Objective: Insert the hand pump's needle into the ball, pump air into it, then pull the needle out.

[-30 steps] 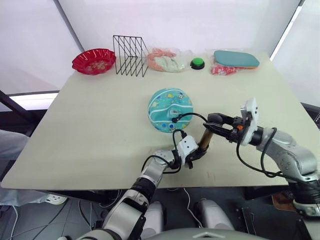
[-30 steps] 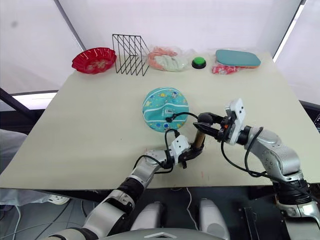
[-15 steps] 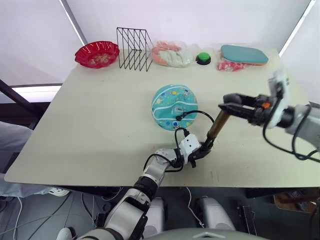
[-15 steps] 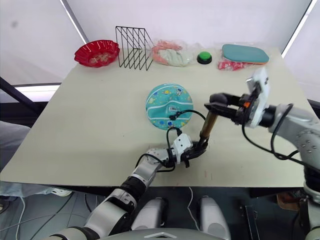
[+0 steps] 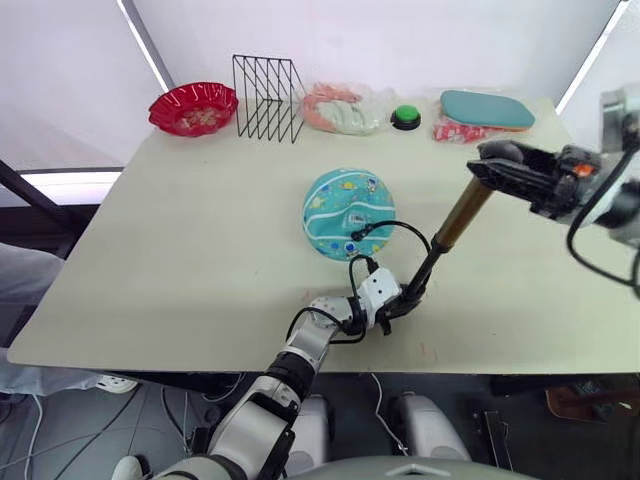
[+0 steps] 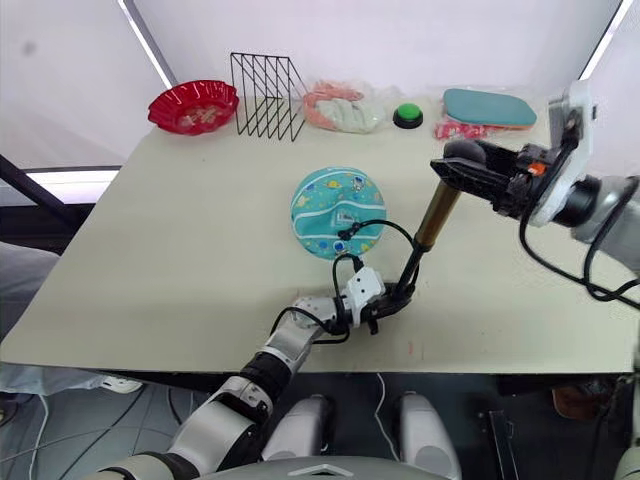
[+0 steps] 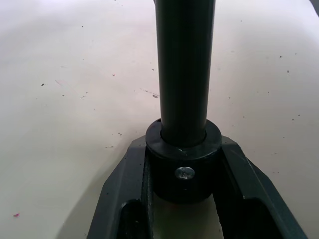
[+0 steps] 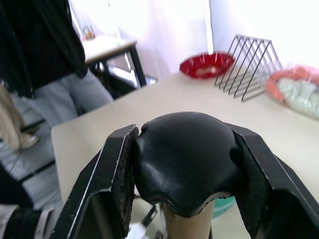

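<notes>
Ball [image 5: 349, 213] teal, white seams, cartoon prints; hand pump [image 5: 462, 214] bronze-gold, black caps; bowl [image 5: 194, 107] red.

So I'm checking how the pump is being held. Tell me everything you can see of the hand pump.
The hand pump is a bronze-gold metal tube with a black top cap and a thin black rod below, drawn out long and leaning over the table. The right gripper clamps the rounded cap; the left gripper clamps the black base collar. A thin black hose loops from the base to the teal ball.
</notes>
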Available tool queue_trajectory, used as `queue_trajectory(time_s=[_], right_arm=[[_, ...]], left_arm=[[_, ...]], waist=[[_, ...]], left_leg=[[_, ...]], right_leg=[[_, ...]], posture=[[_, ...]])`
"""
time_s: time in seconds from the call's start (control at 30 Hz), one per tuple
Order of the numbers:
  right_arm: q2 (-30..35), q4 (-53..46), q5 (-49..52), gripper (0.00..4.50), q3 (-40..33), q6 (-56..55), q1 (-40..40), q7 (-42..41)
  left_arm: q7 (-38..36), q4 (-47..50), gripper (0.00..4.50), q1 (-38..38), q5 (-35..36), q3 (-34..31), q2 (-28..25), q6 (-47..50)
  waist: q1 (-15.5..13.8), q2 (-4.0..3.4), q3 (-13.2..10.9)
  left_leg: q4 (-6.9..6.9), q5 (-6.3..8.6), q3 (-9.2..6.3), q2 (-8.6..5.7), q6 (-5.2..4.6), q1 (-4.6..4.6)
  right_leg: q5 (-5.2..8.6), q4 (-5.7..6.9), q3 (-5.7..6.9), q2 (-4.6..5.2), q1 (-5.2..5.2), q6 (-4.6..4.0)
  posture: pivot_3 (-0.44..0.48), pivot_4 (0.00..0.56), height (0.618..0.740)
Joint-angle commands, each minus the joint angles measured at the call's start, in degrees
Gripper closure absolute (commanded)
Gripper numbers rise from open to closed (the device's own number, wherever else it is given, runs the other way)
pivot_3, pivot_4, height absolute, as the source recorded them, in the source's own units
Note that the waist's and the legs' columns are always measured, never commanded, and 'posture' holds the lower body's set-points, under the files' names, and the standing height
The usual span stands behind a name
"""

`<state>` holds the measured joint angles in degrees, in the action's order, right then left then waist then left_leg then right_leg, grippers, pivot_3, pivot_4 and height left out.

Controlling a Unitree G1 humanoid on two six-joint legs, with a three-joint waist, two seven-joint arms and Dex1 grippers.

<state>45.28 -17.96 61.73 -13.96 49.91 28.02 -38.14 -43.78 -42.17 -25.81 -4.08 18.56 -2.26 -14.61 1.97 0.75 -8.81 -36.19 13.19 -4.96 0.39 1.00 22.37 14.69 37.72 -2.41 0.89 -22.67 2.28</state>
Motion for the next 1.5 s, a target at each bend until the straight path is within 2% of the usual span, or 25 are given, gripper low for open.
queue_trajectory(time_s=[0.03,0.17,0.4,0.47,0.6,0.77,0.97,1.07,1.1,1.23,1.5], right_arm=[[-1.2,1.6,-9.1,2.43,7.7,-2.7,-4.3,-1.9],[-5.9,5.3,-17.7,2.43,16.2,-9.6,-9.6,-4.4],[-11.1,12.1,-27.3,2.43,23.7,-17.1,-12.1,-7.9],[-12.0,12.6,-27.1,2.43,22.3,-17.3,-11.9,-8.0],[-10.2,7.1,-23.1,2.43,16.4,-14.3,-9.1,-7.5],[-4.7,-1.3,-12.6,2.43,6.1,-6.2,-2.9,-5.9],[1.4,-2.7,-1.8,2.43,-1.9,2.3,5.7,-3.0],[5.5,0.2,3.5,2.43,-5.6,6.6,12.1,-1.2],[6.3,1.1,4.6,2.43,-6.3,7.6,13.4,-0.8],[6.8,3.2,6.9,2.43,-6.2,9.8,13.4,0.2],[2.5,1.0,-0.9,2.43,2.5,6.5,3.4,-2.3]], left_arm=[[-0.4,-2.9,3.45,2.9,-0.6,0.4,-0.9,1.6],[0.0,-2.0,3.45,3.3,-0.6,0.3,-1.0,2.0],[0.1,-1.3,3.45,3.7,-0.6,0.3,-1.2,2.6],[0.1,-1.1,3.45,3.7,-0.6,0.3,-1.2,2.9],[-0.1,-1.6,3.45,3.4,-0.6,0.2,-1.5,2.9],[-0.2,-2.5,3.45,3.0,-0.5,0.1,-1.3,2.6],[-0.5,-3.2,3.45,2.8,-0.3,0.4,-1.3,2.1],[-0.7,-3.6,3.45,2.7,-0.3,0.5,-1.3,1.8],[-0.7,-3.6,3.45,2.6,-0.3,0.5,-1.3,1.7],[-0.7,-4.0,3.45,2.5,-0.3,0.5,-1.2,1.4],[-0.6,-3.4,3.45,2.7,-0.4,0.6,-1.2,1.3]], waist=[[0.4,-0.05,0.2],[0.8,0.09,0.3],[0.8,-0.21,0.7],[0.8,-0.28,0.8],[0.8,-0.22,0.7],[0.3,-0.22,0.3],[-0.1,-0.14,-0.2],[-0.1,-0.11,-0.3],[-0.1,-0.32,-0.5],[-0.2,-0.15,-0.7],[0.1,-0.14,-0.5]], left_leg=[[0.01,0.00,0.02,0.01,0.00,-0.14],[0.20,0.01,0.14,0.17,0.01,-0.66],[0.47,0.01,0.10,0.26,0.02,-0.76],[0.47,0.01,0.09,0.25,0.02,-0.84],[0.45,0.01,0.07,0.23,0.02,-0.86],[0.40,0.01,0.07,0.14,0.01,-0.47],[0.26,0.00,0.04,-0.04,0.00,-0.06],[0.15,0.00,-0.04,-0.04,0.00,0.08],[0.10,0.00,-0.06,-0.05,0.00,0.13],[-0.05,-0.01,-0.04,-0.06,-0.02,0.43],[-0.07,-0.01,0.04,-0.06,-0.02,0.26]], right_leg=[[0.01,0.01,-0.01,-0.01,0.10,0.00],[0.06,-0.01,-0.10,-0.12,0.60,-0.10],[0.11,-0.05,-0.09,-0.26,0.69,-0.17],[0.11,-0.06,-0.09,-0.26,0.69,-0.17],[0.11,-0.08,-0.08,-0.24,0.67,-0.16],[0.09,-0.05,-0.09,-0.15,0.24,-0.15],[0.04,-0.04,-0.06,0.04,-0.05,-0.07],[0.03,-0.08,0.03,0.04,-0.07,-0.05],[0.03,-0.07,0.05,0.05,-0.09,-0.04],[-0.06,-0.01,0.02,0.06,-0.36,0.08],[-0.06,0.02,-0.07,0.05,-0.24,0.10]], posture=[[0.000,0.150,0.740],[0.000,0.150,0.740],[0.000,0.150,0.740],[0.000,0.150,0.740],[0.000,0.150,0.740],[0.000,0.150,0.740],[0.000,0.150,0.740],[0.000,0.150,0.740],[0.000,0.150,0.740],[0.000,0.150,0.740],[0.000,0.150,0.740]])
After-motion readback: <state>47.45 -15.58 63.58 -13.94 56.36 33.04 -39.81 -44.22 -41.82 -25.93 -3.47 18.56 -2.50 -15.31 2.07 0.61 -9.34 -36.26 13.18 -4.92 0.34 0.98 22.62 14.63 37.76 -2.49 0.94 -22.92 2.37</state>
